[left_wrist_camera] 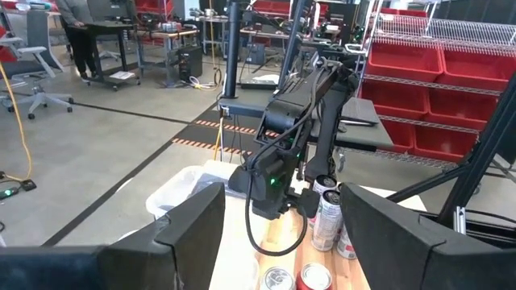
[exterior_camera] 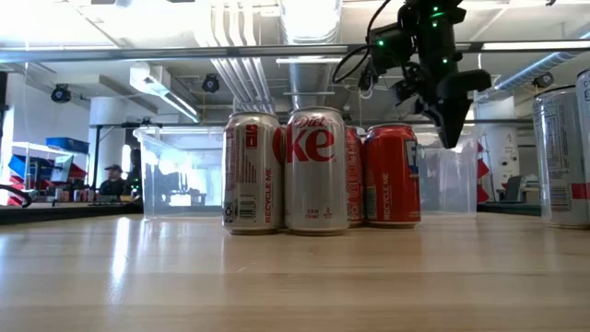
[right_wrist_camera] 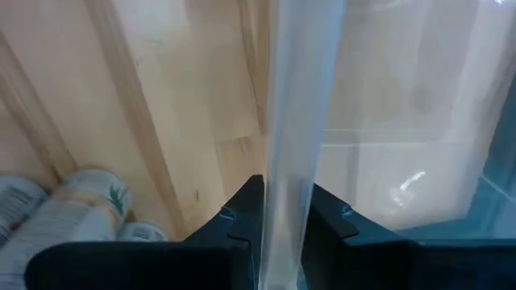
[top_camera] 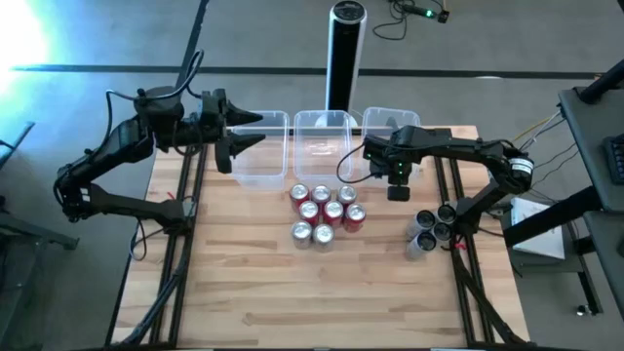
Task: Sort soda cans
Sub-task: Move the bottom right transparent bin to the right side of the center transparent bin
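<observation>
Bare near tabletop [top_camera: 292,302], red cans [top_camera: 325,212] clustered centre, tubs [top_camera: 322,146] lining far edge, silver cans [top_camera: 431,229] right

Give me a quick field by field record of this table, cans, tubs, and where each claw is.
central cans: cluster of eight cans mid-table, mostly red, two silver at the near edge
side cans: four silver cans at the table's right, one apparently tipped over
tubs: three clear tubs in a row at the far edge, no cans in them
left claw: open, raised by the left tub
right claw: by the right tub, fingers astride its wall
post: black cylinder behind the tubs
</observation>
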Controlling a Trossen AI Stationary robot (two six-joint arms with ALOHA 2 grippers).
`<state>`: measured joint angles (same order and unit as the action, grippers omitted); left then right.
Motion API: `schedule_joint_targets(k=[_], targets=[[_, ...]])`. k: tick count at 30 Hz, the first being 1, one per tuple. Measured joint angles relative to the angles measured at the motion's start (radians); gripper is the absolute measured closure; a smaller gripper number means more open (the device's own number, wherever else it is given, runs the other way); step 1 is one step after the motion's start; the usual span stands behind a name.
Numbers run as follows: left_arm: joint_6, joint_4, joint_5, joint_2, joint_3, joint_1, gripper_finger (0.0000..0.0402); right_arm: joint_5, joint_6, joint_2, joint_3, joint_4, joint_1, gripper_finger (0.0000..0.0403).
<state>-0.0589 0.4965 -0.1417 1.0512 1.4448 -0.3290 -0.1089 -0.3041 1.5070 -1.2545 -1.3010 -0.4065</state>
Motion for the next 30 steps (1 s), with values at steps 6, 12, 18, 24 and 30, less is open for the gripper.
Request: schedule_joint_targets(k=[6, 12, 18, 24, 30], targets=[[-0.002, 0.000, 0.000, 0.000, 0.000, 0.000, 0.0170, -0.003, -0.054, 0.000, 0.000, 0.001, 0.000, 0.0358], [-0.002, 0.000, 0.000, 0.000, 0.000, 0.000, 0.0170, 0.000, -0.064, 0.000, 0.000, -0.003, 0.000, 0.0351], [-0.002, 0.000, 0.000, 0.000, 0.000, 0.000, 0.0170, -0.035, -0.110, 0.000, 0.000, -0.009, 0.000, 0.0353], [-0.002, 0.000, 0.000, 0.000, 0.000, 0.000, 0.0170, -0.037, -0.149, 0.000, 0.000, -0.010, 0.000, 0.0349], [-0.002, -0.001, 0.000, 0.000, 0.000, 0.000, 0.0170, -0.039, -0.185, 0.000, 0.000, -0.006, 0.000, 0.0338]])
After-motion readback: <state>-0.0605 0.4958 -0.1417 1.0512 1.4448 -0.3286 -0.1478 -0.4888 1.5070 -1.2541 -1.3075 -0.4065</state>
